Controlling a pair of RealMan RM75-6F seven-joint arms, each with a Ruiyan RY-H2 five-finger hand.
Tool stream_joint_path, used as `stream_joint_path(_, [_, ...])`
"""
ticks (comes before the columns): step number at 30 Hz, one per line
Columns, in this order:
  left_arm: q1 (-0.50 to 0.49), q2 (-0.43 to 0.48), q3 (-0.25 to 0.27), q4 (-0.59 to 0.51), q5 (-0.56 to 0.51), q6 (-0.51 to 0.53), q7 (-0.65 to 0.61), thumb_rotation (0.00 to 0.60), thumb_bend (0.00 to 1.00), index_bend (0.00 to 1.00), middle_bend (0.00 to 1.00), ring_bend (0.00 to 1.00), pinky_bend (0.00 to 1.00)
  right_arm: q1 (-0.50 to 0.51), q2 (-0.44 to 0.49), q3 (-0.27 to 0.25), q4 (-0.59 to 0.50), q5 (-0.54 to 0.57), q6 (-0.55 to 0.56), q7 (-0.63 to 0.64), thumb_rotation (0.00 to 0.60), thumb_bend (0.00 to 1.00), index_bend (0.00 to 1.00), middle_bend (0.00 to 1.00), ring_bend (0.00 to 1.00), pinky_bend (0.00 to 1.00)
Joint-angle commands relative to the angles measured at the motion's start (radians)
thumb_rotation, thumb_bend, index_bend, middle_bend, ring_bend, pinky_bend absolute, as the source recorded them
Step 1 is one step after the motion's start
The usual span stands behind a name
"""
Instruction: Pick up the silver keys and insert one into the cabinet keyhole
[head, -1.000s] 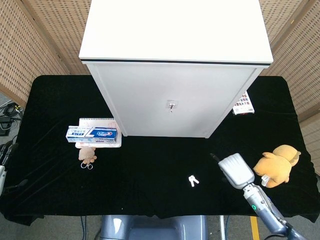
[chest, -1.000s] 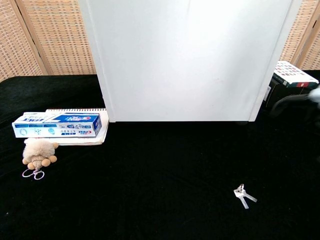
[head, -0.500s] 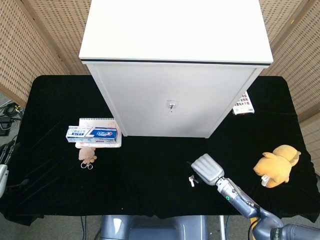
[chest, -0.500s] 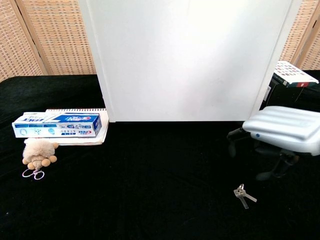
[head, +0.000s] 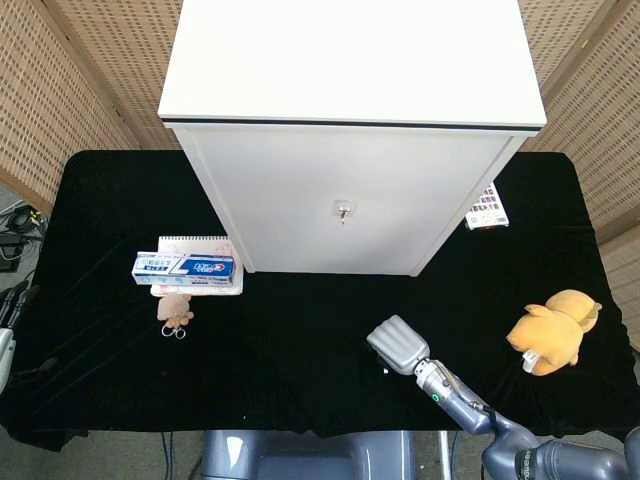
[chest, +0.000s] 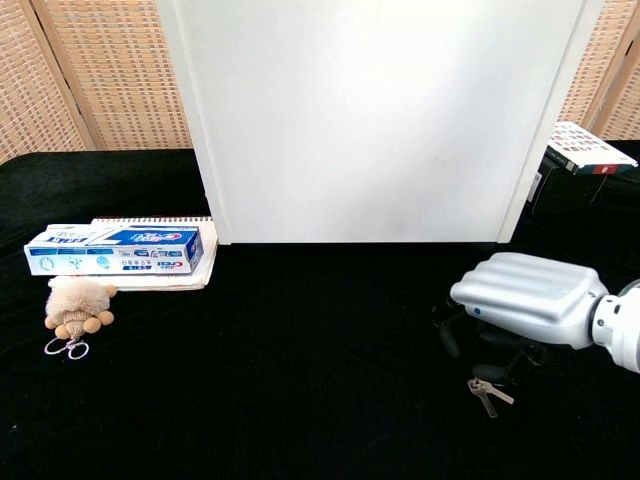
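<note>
Black cloth covers the table (head: 300, 330), woven screens behind it. Silver keys (chest: 487, 391) lie flat on the cloth toward my right, in front of the white cabinet (head: 345, 200) and well apart from it; not lifted yet.

Change over the last second: my right hand (chest: 525, 300) came in from the right edge, crossed the cloth and has dropped lower. It now sits directly over the keys. In the chest view the dark fingers (chest: 447, 335) hang down under the silver back of the hand, spread and close beside the key ring, nothing clamped between them. In the head view the hand hides most of the keys; only a pale speck shows at its lower edge.

Reading: approach looks finished, grasp is next. Contact with the ring I cannot tell. Keys lie flat on soft cloth, so the pinch will likely be fiddly.

Keyhole (head: 342, 211) sits mid-front on the cabinet door, something small and metallic already hanging at it. Long carry up and back once keys are held.

Left hand partly visible at the left edge of the head view.

Outward: toothpaste box (head: 186, 266) on a spiral notebook (head: 197, 243) at left, small plush keyring (head: 175, 311) just below it, yellow plush toy (head: 556, 330) at far right.
</note>
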Motion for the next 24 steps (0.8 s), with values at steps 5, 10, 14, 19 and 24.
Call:
stream_joint_path(5, [0.001, 0.001, 0.001, 0.001, 0.0, 0.001, -0.004, 0.6, 0.0, 0.0, 0.0, 0.0, 0.0, 0.006, -0.031, -0.011, 0.041, 0.028, -0.004, -0.02, 0.6, 0.53, 0.54, 0.97, 0.97, 1.0])
stream_joint_path(10, [-0.001, 0.001, 0.002, 0.001, 0.002, -0.001, -0.002, 0.6, 0.0, 0.0, 0.0, 0.0, 0.0, 0.009, -0.046, -0.017, 0.063, 0.048, -0.006, -0.027, 0.6, 0.53, 0.55, 0.97, 0.97, 1.0])
stream_joint_path(14, [-0.002, 0.0, 0.002, 0.001, -0.001, -0.004, 0.001, 0.6, 0.0, 0.0, 0.0, 0.0, 0.0, 0.01, -0.052, -0.027, 0.073, 0.05, -0.004, -0.028, 0.6, 0.54, 0.56, 0.97, 0.97, 1.0])
stream_joint_path(19, [-0.002, -0.001, 0.003, 0.0, -0.001, -0.004, 0.005, 0.6, 0.0, 0.0, 0.0, 0.0, 0.0, 0.013, -0.058, -0.039, 0.087, 0.053, -0.003, -0.029, 0.6, 0.55, 0.56, 0.97, 0.97, 1.0])
stream_joint_path(24, [-0.003, -0.001, 0.003, -0.001, -0.001, -0.005, 0.006, 0.6, 0.0, 0.0, 0.0, 0.0, 0.0, 0.014, -0.062, -0.048, 0.1, 0.049, 0.003, -0.029, 0.6, 0.56, 0.57, 0.97, 0.97, 1.0])
